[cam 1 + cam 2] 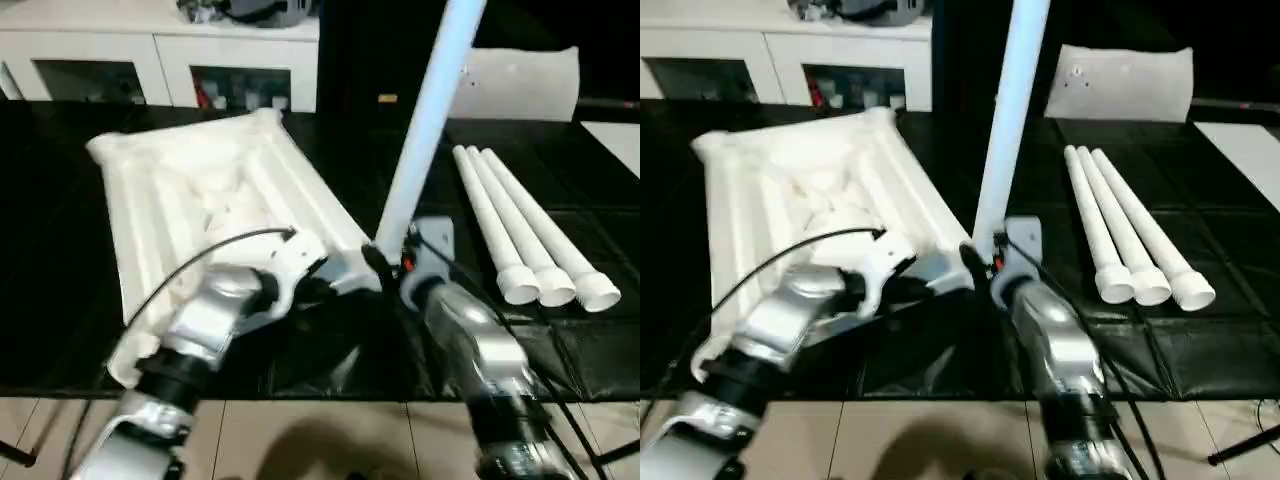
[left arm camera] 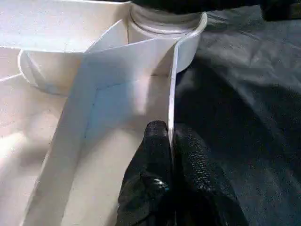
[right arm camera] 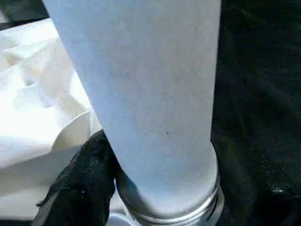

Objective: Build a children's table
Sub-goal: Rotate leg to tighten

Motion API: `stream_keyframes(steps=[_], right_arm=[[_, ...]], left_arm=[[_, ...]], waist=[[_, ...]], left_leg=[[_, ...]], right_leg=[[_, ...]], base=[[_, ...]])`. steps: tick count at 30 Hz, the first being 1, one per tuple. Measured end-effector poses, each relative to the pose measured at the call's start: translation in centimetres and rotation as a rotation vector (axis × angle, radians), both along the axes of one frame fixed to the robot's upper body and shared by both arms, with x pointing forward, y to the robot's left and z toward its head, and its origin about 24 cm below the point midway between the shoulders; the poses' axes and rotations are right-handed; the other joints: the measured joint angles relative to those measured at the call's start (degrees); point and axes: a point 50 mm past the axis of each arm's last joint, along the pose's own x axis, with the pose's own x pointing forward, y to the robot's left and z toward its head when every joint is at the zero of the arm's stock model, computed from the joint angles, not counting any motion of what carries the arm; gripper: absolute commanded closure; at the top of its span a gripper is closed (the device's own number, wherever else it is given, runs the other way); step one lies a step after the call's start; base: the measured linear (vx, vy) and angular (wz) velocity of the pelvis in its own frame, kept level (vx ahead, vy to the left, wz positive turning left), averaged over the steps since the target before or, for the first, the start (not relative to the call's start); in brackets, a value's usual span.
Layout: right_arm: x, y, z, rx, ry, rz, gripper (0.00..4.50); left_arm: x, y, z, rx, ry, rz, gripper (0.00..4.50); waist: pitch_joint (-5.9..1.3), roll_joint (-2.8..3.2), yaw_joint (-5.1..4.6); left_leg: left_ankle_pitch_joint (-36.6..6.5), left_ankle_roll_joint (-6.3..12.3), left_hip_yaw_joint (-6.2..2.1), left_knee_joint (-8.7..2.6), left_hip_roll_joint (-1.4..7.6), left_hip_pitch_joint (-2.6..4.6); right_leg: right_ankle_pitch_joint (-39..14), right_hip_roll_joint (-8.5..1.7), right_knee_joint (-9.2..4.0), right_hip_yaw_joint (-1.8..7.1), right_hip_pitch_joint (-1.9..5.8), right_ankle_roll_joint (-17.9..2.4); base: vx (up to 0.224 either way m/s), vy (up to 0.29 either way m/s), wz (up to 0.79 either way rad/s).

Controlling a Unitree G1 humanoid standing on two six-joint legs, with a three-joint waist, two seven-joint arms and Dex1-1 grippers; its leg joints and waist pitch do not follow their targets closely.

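Observation:
The white tabletop (image 1: 200,200) lies upside down on the black table, ribbed underside up. One white leg (image 1: 425,120) stands nearly upright with its thick end in the round socket (image 2: 164,23) at the tabletop's near right corner. My right gripper (image 1: 385,262) is shut on this leg just above the socket, and a black finger (image 3: 84,183) presses its side. My left gripper (image 1: 325,275) is shut on the tabletop's thin rim wall (image 2: 171,94) close to that corner, its fingertips (image 2: 157,150) pinching the wall from both sides. Three more legs (image 1: 520,230) lie side by side to the right.
A flat white bag (image 1: 520,85) lies at the back right. White cabinets (image 1: 150,60) stand behind the table. The table's front edge (image 1: 330,398) runs just under my forearms, with tiled floor below.

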Motion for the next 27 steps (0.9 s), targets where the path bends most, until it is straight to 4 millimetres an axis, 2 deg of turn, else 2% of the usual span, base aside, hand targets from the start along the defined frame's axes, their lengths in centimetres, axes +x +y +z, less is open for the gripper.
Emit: stream_keyframes(steps=[2,7,11,15,18,22,27], right_arm=[[0.0,0.2,0.1,0.014,-0.013,-0.014,1.11],[-0.6,0.0,0.2,0.015,-0.047,0.004,0.65],[-1.8,-0.7,-0.1,-0.01,-0.069,0.125,0.3],[-3.3,-2.3,-0.3,-0.043,-0.081,0.267,0.05],[-4.0,-3.7,0.3,-0.068,-0.108,0.382,0.05],[-4.5,-6.6,2.3,-0.105,-0.158,0.517,0.05],[-5.3,-7.0,2.6,-0.148,-0.136,0.712,0.05]], left_arm=[[0.0,-0.1,0.1,0.006,-0.009,0.0,4.5],[0.0,0.0,0.4,0.021,-0.026,-0.017,4.5],[0.0,1.0,0.5,0.048,-0.056,-0.069,4.5],[0.0,2.4,0.5,0.069,-0.081,-0.142,4.5],[0.0,3.5,0.6,0.082,-0.094,-0.222,4.5],[-0.3,5.4,0.8,0.095,-0.083,-0.36,4.5],[-0.3,5.5,1.0,0.093,-0.057,-0.481,4.5]], waist=[[-0.01,0.01,0.07],[-0.01,0.02,0.26],[0.02,0.0,0.09],[0.08,-0.02,0.37],[0.14,-0.07,0.67],[0.19,-0.17,1.45],[0.22,-0.24,2.34]], left_leg=[[0.0,0.0,0.0,0.0,0.01,-0.03],[-0.01,0.0,0.0,-0.23,0.04,-0.13],[0.0,0.0,0.0,-0.29,0.06,-0.15],[0.0,0.0,0.0,-0.29,0.06,-0.2],[0.0,0.0,0.0,-0.28,0.06,-0.24],[-0.03,0.04,0.01,-0.28,0.05,-0.31],[-0.08,0.13,0.02,-0.25,0.04,-0.4]], right_leg=[[0.2,0.0,0.02,0.02,-0.01,0.1],[0.32,0.02,0.03,-0.02,-0.17,-0.01],[0.28,0.06,0.02,-0.02,-0.24,0.05],[0.18,0.06,-0.02,-0.01,-0.26,0.22],[0.17,0.05,-0.03,-0.02,-0.26,0.24],[0.17,0.03,-0.07,-0.02,-0.25,0.24],[0.27,-0.03,-0.08,-0.06,-0.26,0.05]], base=[[0.0,0.0,0.0],[0.0,0.0,0.0],[0.0,0.0,0.0],[0.0,0.0,0.0],[0.0,0.0,0.0],[0.0,0.0,0.0],[0.0,0.0,0.0]])
